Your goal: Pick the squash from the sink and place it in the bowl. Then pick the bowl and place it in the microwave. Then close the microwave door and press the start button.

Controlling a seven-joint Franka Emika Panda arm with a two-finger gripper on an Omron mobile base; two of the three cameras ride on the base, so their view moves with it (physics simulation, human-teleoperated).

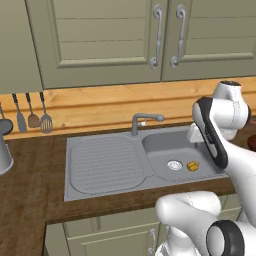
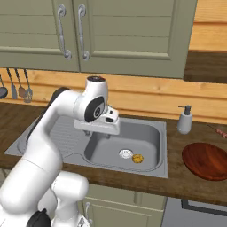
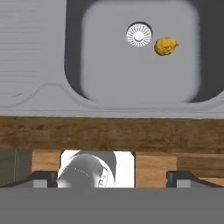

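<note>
The squash (image 3: 166,46) is lying on the floor of the sink (image 2: 156,128) basin, just beside the round drain ring (image 3: 139,34) and on the side of it toward the bowl (image 2: 206,160). In the right base view the squash (image 2: 138,158) is sitting near the front wall of the basin, and the bowl is resting on the wooden surface (image 2: 177,179) to the right of the sink, well apart from the squash.

The end effector (image 2: 107,131) is hanging high over the counter's front edge, on the robot's side of the basin, and is pointing downward. From there the squash is lying lower, farther ahead and toward the robot's right. The coming move therefore appears to call for a shift forward over the basin toward the drain, followed by a descent.

In the hand view the two finger tips (image 3: 40,178) are showing at the lower left and lower right, set wide apart, so the end effector is spread with nothing between its tips.

The squash is roughly round and lumpy, so no clear long axis is presenting itself for aligning the fingers.

In the left base view the forearm is covering the right end of the basin and the end effector itself, while the squash (image 1: 192,166) is showing just left of it. The bowl is cut off at the right edge of the right base view. A soap dispenser (image 2: 185,119) is standing to the right of the sink, near its rear corner.
</note>
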